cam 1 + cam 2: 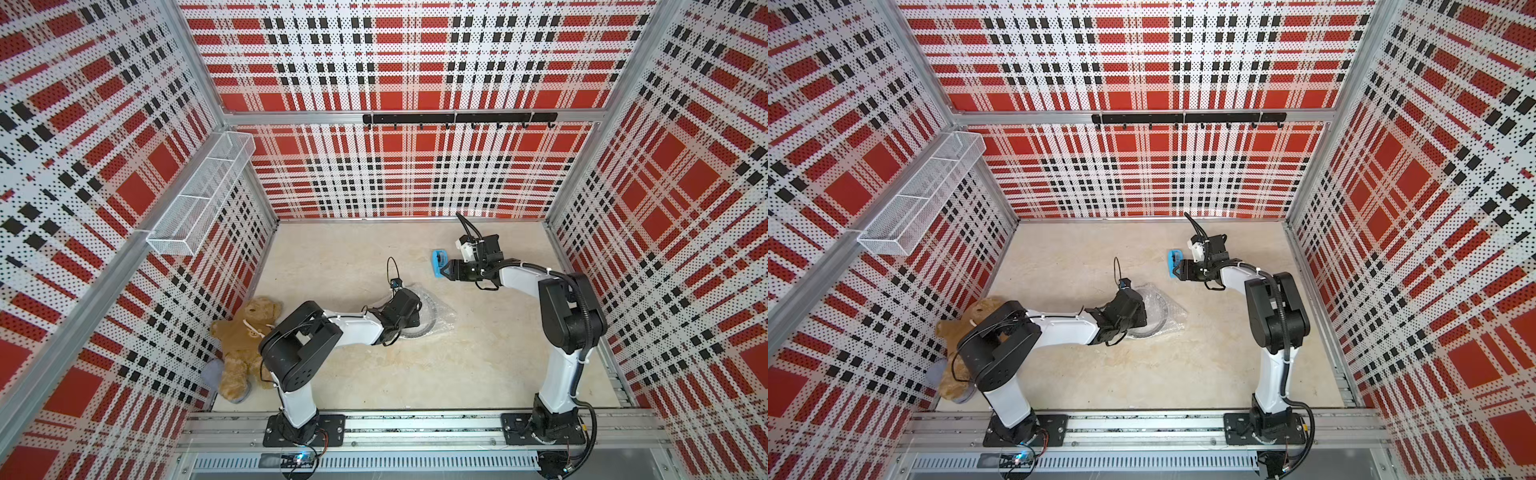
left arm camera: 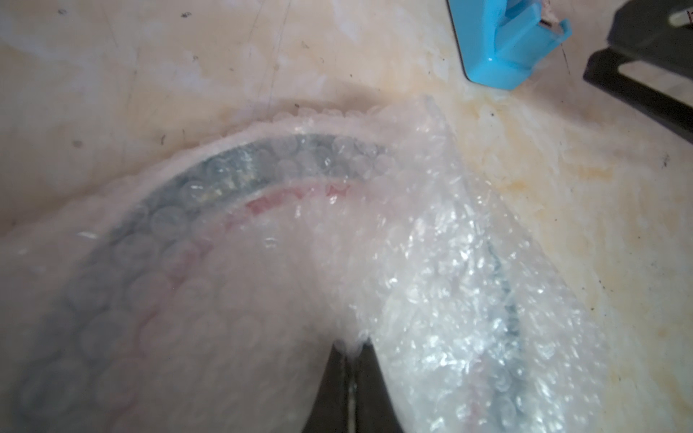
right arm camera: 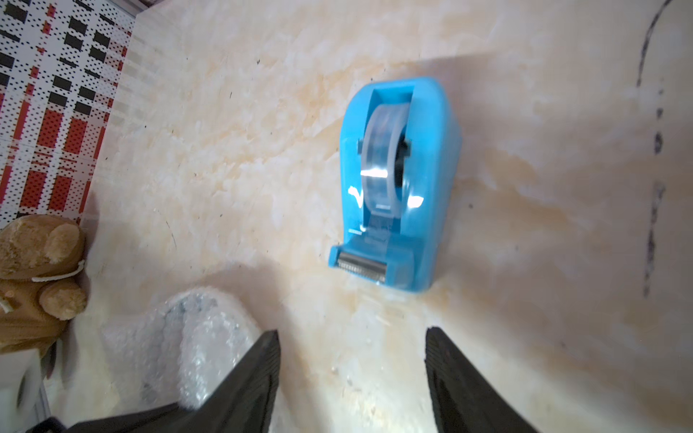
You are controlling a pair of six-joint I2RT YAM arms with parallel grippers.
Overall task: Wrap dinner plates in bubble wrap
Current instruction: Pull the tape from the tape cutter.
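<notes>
so the left claw (image 2: 350, 346) is pinched shut on the bubble wrap (image 2: 431, 262) folded over the plate (image 2: 225, 168) on the desk (image 1: 478, 353), and if it slips the fold likely springs open while the right claw (image 3: 352, 330) hangs, jaws apart, just short of the tape dispenser (image 3: 397, 180).

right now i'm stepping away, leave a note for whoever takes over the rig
Left gripper shut, fingers pinching a fold of the bubble wrap over the plate.
Right gripper open and empty, facing the blue tape dispenser, apart from it.
Plate lies on the table under the wrap.
Done: wrap folded over plate. Left: likely tape the folds shut.
</notes>
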